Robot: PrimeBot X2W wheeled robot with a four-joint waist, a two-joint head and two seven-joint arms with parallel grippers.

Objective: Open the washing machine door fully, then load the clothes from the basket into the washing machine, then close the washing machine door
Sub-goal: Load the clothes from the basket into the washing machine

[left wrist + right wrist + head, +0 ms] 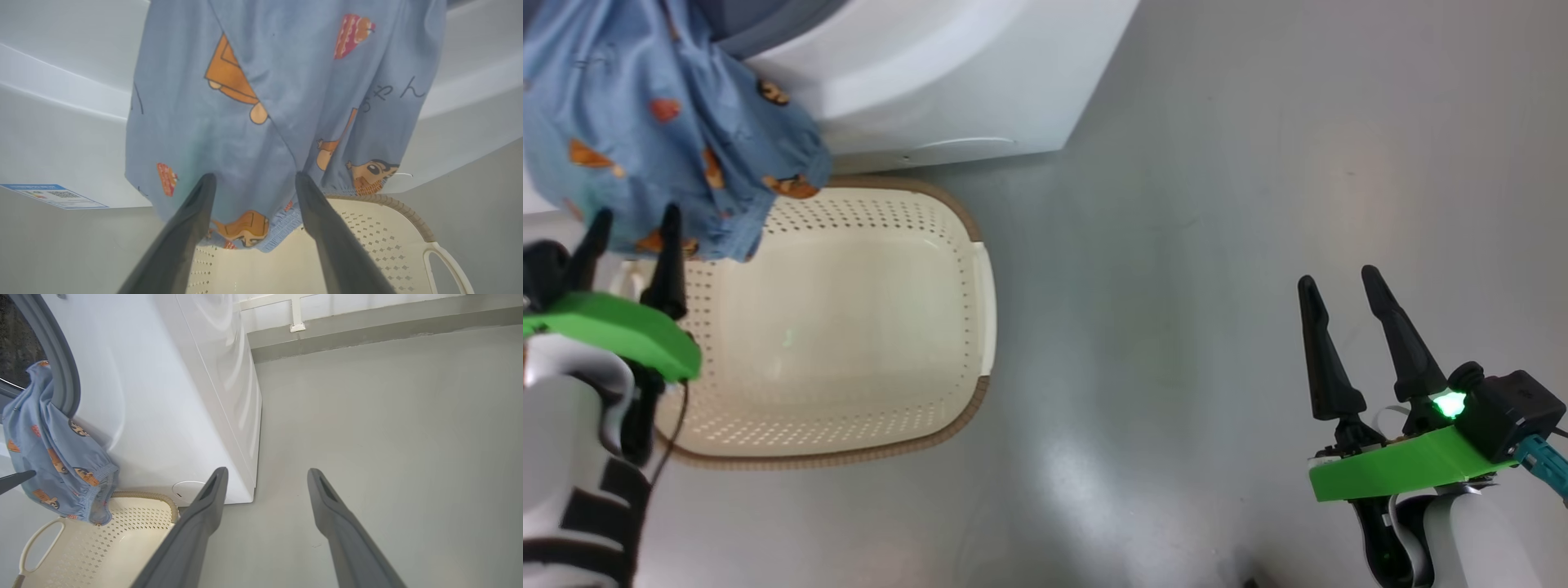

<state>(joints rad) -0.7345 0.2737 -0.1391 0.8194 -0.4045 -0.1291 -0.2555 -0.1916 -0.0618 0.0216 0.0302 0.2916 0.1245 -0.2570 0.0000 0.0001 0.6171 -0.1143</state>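
Grey floor (1217, 245) lies smooth under everything; the big white washing machine (947, 73) stands on it, and the cream basket (984, 310) with the brown rim sits just beside the machine's bottom edge; a blue bear cloth (645, 122) hangs out of the machine's round mouth, over the grey rubber ring (65, 375), and its bottom hem reaches down near the basket's rim; the left tool (637, 214) is right by that hem with its two dark fingers spread wide, not pinching the cloth; I cannot tell if a fingertip touches it; the right tool (1339, 278) is well off to the side over the floor, fingers spread too, holding nothing; a blue sticker (53, 196) shows on the machine's white front.
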